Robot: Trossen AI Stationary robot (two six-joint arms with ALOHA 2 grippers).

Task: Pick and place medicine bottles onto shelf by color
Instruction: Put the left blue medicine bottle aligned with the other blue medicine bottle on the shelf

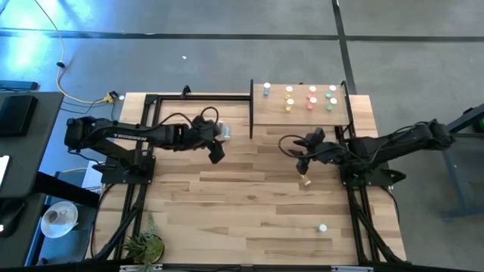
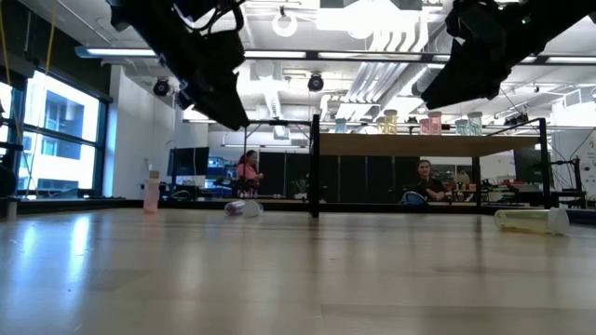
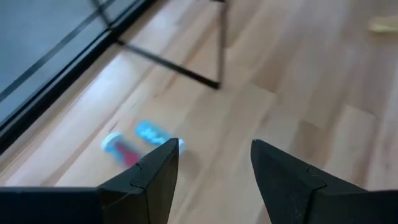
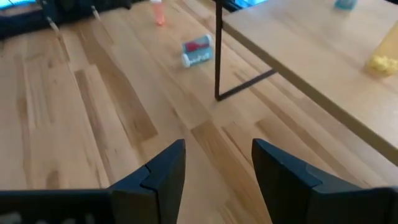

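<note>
The shelf (image 1: 302, 106) stands at the table's far side on thin black uprights and carries several bottles (image 1: 310, 99) in rows. A red bottle (image 3: 118, 149) and a blue bottle (image 3: 152, 132) lie on their sides, side by side, on the table near the shelf's left leg (image 3: 221, 43). My left gripper (image 3: 214, 146) hovers open above the table just near of them (image 1: 224, 131). My right gripper (image 4: 217, 146) is open too, in the air near of the shelf's right part (image 1: 302, 162). A yellow bottle (image 1: 306, 180) lies on the table just below it.
A pink bottle (image 2: 151, 191) stands upright on the far left of the table. A white-capped bottle (image 1: 322, 227) sits alone near the front right. A potted plant (image 1: 144, 245) stands at the front left corner. Bare planks lie between the arms.
</note>
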